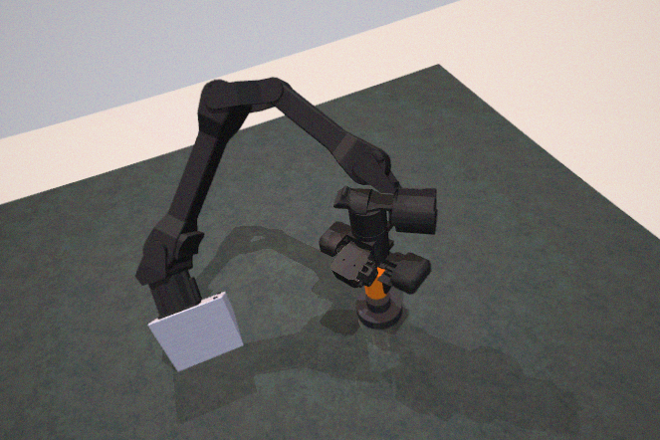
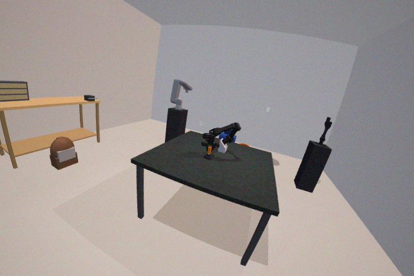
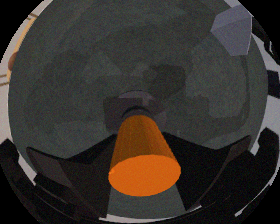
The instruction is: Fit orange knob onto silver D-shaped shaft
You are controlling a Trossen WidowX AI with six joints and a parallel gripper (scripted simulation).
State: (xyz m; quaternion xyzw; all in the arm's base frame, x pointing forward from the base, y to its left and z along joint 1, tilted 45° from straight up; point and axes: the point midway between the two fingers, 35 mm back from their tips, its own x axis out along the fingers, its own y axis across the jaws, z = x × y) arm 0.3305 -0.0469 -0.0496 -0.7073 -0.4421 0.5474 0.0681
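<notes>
Top view, and the gripper point(image 1: 376, 274) point(image 2: 209, 148) point(image 3: 139, 137) is clamped on the orange knob point(image 1: 375, 288) point(image 2: 209, 150) point(image 3: 144, 175), upright right over the round pedestal point(image 1: 364, 317) point(image 2: 208, 157) point(image 3: 160, 120), well inside the table edges

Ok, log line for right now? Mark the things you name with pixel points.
Fingers point(image 1: 376, 274): shut on orange knob point(image 1: 376, 287) point(image 2: 209, 150) point(image 3: 144, 175) | knob: upright over round pedestal point(image 1: 392, 316) point(image 2: 208, 157) point(image 3: 160, 120) | release: not yet done | flat-side alignment: cannot tell

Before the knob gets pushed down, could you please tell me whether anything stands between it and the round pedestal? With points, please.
Nothing visible blocks the orange knob point(image 1: 376, 288) point(image 2: 209, 150) point(image 3: 144, 175), held in the jaws above the round pedestal point(image 1: 365, 317) point(image 2: 207, 157); its underside and flat-side alignment are hidden.
</notes>
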